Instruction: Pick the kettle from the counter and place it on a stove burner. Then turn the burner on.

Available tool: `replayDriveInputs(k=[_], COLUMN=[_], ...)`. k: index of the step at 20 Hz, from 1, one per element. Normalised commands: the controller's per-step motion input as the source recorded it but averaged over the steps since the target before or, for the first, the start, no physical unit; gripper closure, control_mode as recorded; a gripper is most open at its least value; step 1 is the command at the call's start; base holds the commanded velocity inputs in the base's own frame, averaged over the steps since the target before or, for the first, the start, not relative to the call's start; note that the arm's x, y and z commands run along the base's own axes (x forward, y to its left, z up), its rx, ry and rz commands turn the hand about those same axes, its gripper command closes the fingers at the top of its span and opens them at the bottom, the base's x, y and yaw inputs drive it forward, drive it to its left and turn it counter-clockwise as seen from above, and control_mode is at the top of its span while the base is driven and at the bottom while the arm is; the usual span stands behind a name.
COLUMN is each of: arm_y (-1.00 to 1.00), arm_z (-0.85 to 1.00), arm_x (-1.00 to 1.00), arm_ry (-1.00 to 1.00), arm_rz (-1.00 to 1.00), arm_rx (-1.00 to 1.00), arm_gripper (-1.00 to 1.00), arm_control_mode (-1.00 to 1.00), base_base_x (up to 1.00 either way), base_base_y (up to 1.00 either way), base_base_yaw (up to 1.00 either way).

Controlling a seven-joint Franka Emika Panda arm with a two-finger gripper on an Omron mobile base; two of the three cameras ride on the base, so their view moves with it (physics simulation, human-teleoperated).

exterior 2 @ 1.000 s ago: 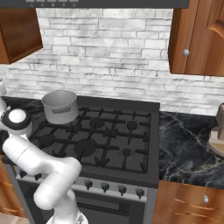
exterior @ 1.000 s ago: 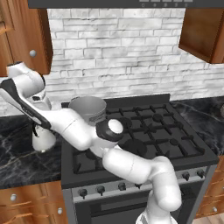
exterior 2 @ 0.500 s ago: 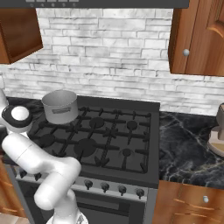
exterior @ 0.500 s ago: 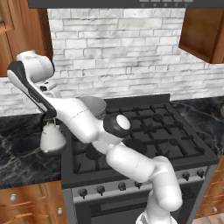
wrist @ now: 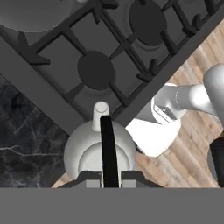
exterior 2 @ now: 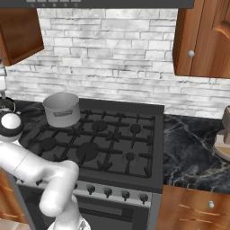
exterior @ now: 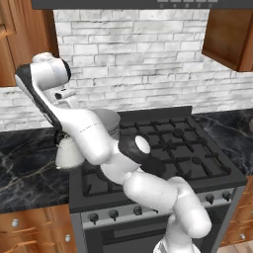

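Note:
The pale cone-shaped kettle (wrist: 87,151) hangs under my gripper (wrist: 110,175), which is shut on its thin black loop handle (wrist: 107,140). Its short spout (wrist: 100,111) points toward the stove. In the hand view the kettle is above the stove's front-left corner, beside the black marble counter (wrist: 26,131). A round stove burner (wrist: 94,70) under grate prongs lies just beyond the spout. From the left base view the kettle (exterior: 63,154) shows left of my arm, raised off the counter (exterior: 24,170).
A grey cylindrical pot (exterior 2: 63,108) stands on the back-left grate. A larger burner (wrist: 146,19) sits farther along the stove front. The knob row (exterior 2: 108,192) runs along the stove's front panel. Wooden floor (wrist: 192,148) lies below the stove's front edge.
My arm has lifted and carried the kettle to the right, from the counter toward the stove's left edge. The grip on the handle is unchanged.

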Motion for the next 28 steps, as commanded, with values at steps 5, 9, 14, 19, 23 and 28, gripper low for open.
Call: replayDriveInputs(k=[5,9,14,19,23,28], arm_y=[-0.88,-0.79,-0.67,-0.64,-0.65,-0.52], arm_z=[0.05,0.11,0.17,0.21,0.24,0.27], arm_x=[-0.77,-0.84,-0.92,-0.76,-0.45,-0.14], arm_ry=[-0.22,-0.22,-0.25,-0.23,-0.11,-0.02], arm_rz=[-0.23,-0.21,-0.18,-0.15,-0.14,-0.11], arm_rx=[0.14,0.14,0.13,0.07,0.00,0.00], arm_gripper=[1.00,1.00,1.00,1.00,1.00,1.00], arm_control_mode=[-1.00,-1.00,-1.00,-1.00,-1.00,-1.00], base_base_x=[0.00,0.00,0.00,0.00,0.00,0.00], base_base_y=[0.00,0.00,0.00,0.00,0.00,0.00], base_base_yaw=[0.00,0.00,0.00,0.00,0.00,0.00])
